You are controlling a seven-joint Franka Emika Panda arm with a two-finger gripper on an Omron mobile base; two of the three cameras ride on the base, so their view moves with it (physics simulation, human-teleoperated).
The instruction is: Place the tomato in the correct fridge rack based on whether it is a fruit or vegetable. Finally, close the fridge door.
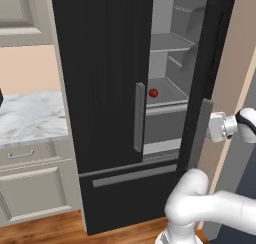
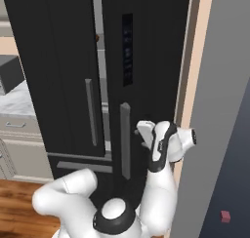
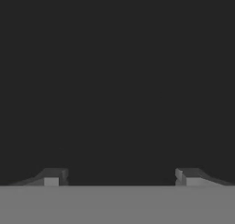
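The tomato, a small glossy red ball, rests on the fridge rack, a broad grey shelf with a paler front lip, inside the fridge. The right fridge door stands partly open, with its grey handle on the near edge. My gripper is at the outer face of that door, just beside the handle, about handle height. In the hand view my gripper faces the dark door panel very closely. Its fingertips stand wide apart with nothing between them.
The left fridge door is shut, its handle next to the gap. Higher shelves show inside. A marble counter with drawers lies to the left. A tall grey wall stands close on my right.
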